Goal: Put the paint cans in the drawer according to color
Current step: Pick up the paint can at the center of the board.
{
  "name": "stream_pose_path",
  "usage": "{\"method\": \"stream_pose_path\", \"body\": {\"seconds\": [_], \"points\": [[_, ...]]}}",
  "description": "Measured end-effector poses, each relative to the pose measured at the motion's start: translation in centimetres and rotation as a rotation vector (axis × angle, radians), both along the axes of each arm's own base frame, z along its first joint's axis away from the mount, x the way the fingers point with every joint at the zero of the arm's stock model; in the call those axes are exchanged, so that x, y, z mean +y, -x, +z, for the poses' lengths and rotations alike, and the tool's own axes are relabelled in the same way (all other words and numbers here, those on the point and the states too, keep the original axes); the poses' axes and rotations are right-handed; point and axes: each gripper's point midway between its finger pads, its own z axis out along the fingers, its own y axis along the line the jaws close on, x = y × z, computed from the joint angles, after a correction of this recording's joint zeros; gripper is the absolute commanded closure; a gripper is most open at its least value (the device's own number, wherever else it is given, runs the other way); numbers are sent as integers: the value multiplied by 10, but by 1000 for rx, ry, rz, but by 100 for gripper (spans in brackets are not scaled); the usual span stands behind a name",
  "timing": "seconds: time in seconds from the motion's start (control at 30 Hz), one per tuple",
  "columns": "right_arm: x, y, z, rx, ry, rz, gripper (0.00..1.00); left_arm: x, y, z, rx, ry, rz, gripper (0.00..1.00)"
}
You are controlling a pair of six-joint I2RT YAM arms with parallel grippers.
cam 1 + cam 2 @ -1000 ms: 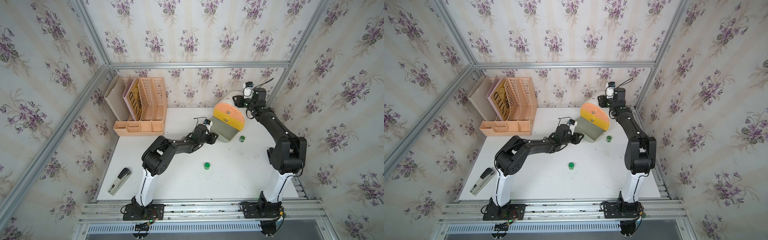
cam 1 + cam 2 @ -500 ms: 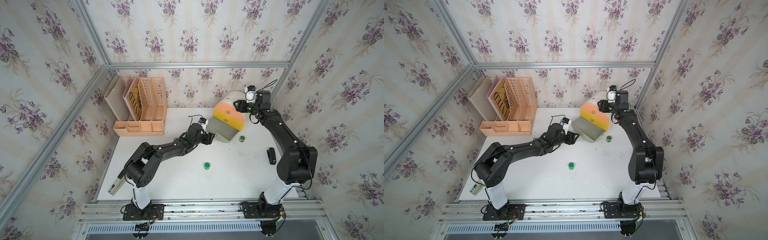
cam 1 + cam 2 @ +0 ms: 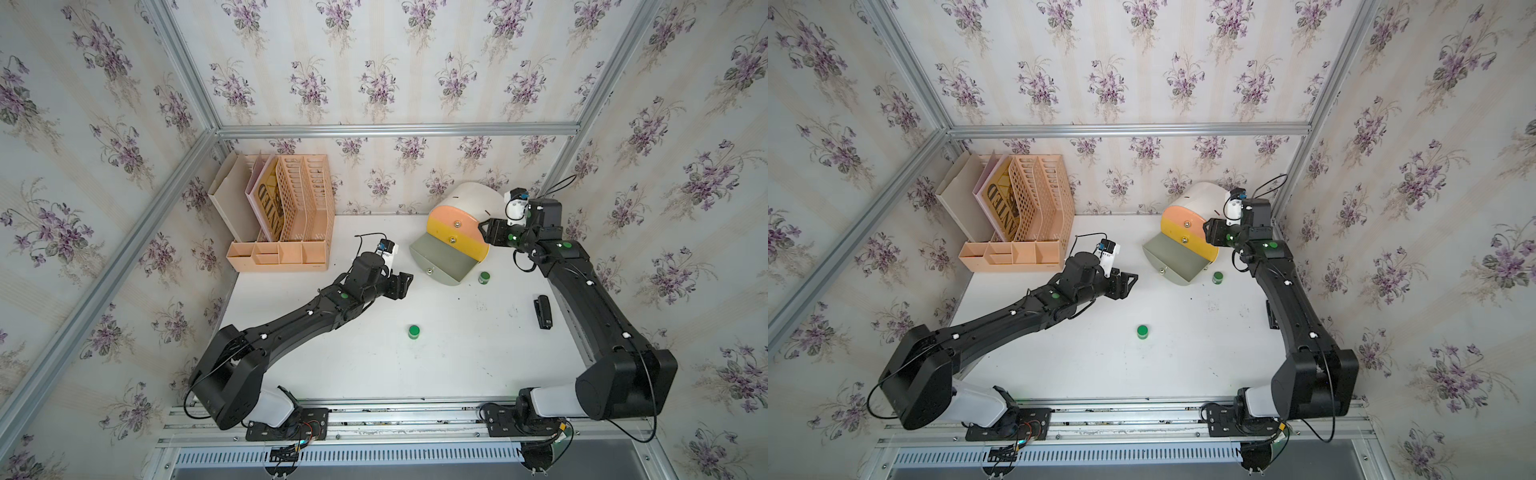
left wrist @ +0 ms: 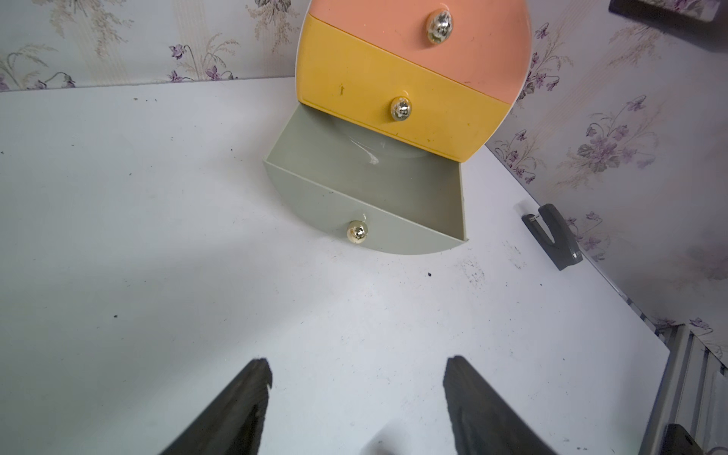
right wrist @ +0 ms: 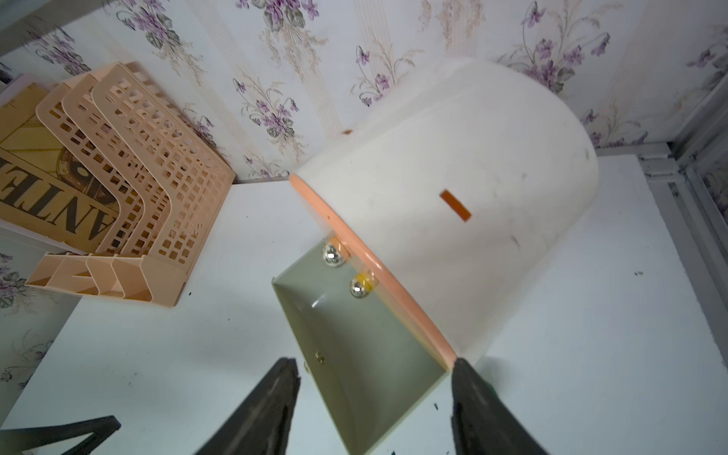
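The drawer (image 3: 457,220) is a white drum cabinet at the back right, seen in both top views (image 3: 1187,220). Its peach and yellow drawers are closed. The grey-green bottom drawer (image 4: 366,185) is pulled out and holds nothing. Two green-lidded paint cans stand on the table: one (image 3: 483,277) beside the open drawer, one (image 3: 413,331) mid-table. My left gripper (image 3: 405,282) (image 4: 357,364) is open and empty, a short way in front of the drawer knob (image 4: 357,231). My right gripper (image 3: 486,235) (image 5: 375,366) is open and empty, above the cabinet's right front edge.
A peach slotted file rack (image 3: 286,216) with a yellow book stands at the back left. A black stapler (image 3: 542,311) lies near the table's right edge, beside my right arm. The walls close in behind and to both sides.
My left gripper has drawn back from the grey-green drawer's knob and opened. My right gripper has come forward from over the cabinet to its right front edge.
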Motion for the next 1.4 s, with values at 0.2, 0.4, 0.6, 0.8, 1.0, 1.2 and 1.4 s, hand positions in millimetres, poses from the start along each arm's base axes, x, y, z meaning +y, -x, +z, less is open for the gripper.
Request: {"method": "stream_pose_path", "body": {"seconds": [0.2, 0.4, 0.6, 0.8, 1.0, 1.2, 1.4], "points": [[-11, 59, -58, 185, 4, -59, 36, 17, 19, 4, 3, -3, 4, 24], [-25, 103, -138, 410, -10, -182, 39, 24, 29, 3, 10, -4, 5, 23], [-35, 98, -178, 496, -51, -274, 43, 29, 34, 8, 7, -1, 10, 23], [-44, 73, -198, 509, -77, -312, 46, 33, 36, 9, 6, -7, 19, 23], [-55, 47, -212, 515, -119, -345, 46, 36, 36, 15, -14, -5, 27, 22], [-61, 29, -221, 515, -154, -349, 50, 39, 37, 20, -26, -2, 36, 22], [-68, 19, -226, 513, -190, -355, 53, 41, 38, 18, -21, -12, 43, 22]]}}
